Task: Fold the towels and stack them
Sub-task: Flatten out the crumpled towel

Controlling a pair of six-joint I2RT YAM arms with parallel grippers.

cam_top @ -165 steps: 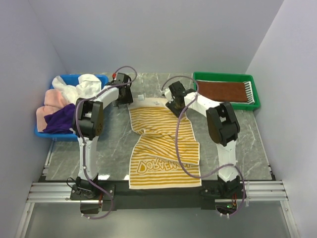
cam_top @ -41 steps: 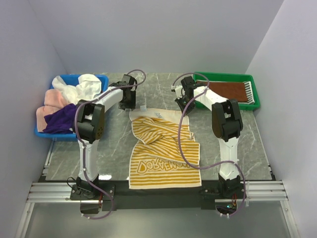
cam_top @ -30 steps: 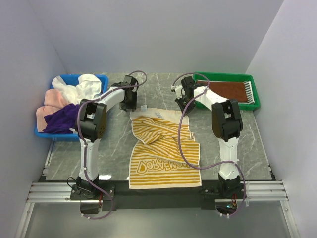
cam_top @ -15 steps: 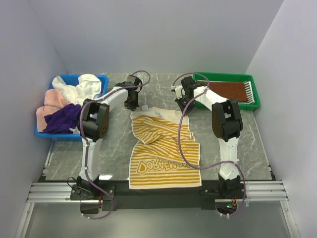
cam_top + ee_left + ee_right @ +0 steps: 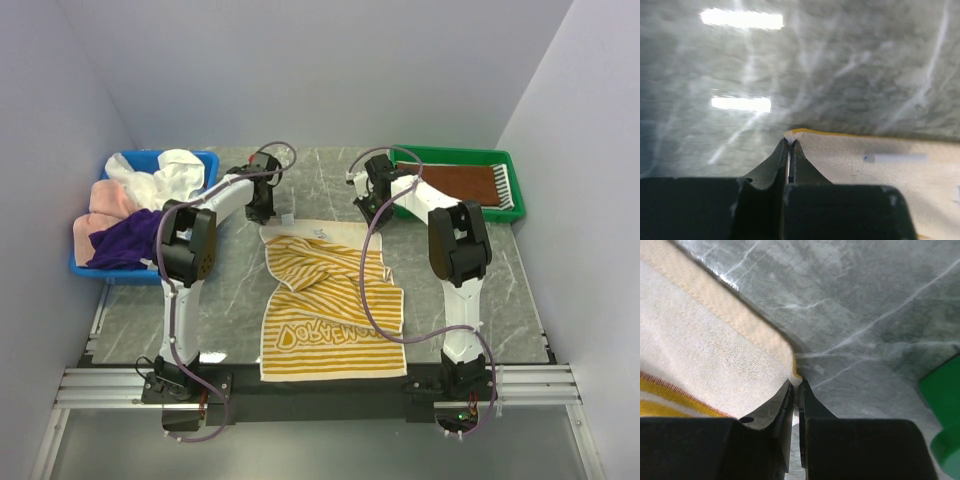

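A yellow-white striped towel (image 5: 325,300) with lettering lies rumpled on the marble table between my arms. My left gripper (image 5: 264,214) is shut on its far left corner (image 5: 790,134), which pokes out between the black fingers. At the far right corner (image 5: 796,379) my right gripper (image 5: 368,220) is shut on the cloth's tip. A brown towel (image 5: 450,185) lies flat in the green tray (image 5: 515,185). White, pink and purple towels (image 5: 130,205) are piled in the blue bin (image 5: 205,160).
The blue bin stands at the far left of the table, the green tray at the far right. A green tray corner (image 5: 942,400) shows at the right edge of the right wrist view. Purple cables loop over both arms.
My left gripper has closed on the towel's far left corner and shifted slightly. The right gripper has closed on the far right corner and shifted slightly.
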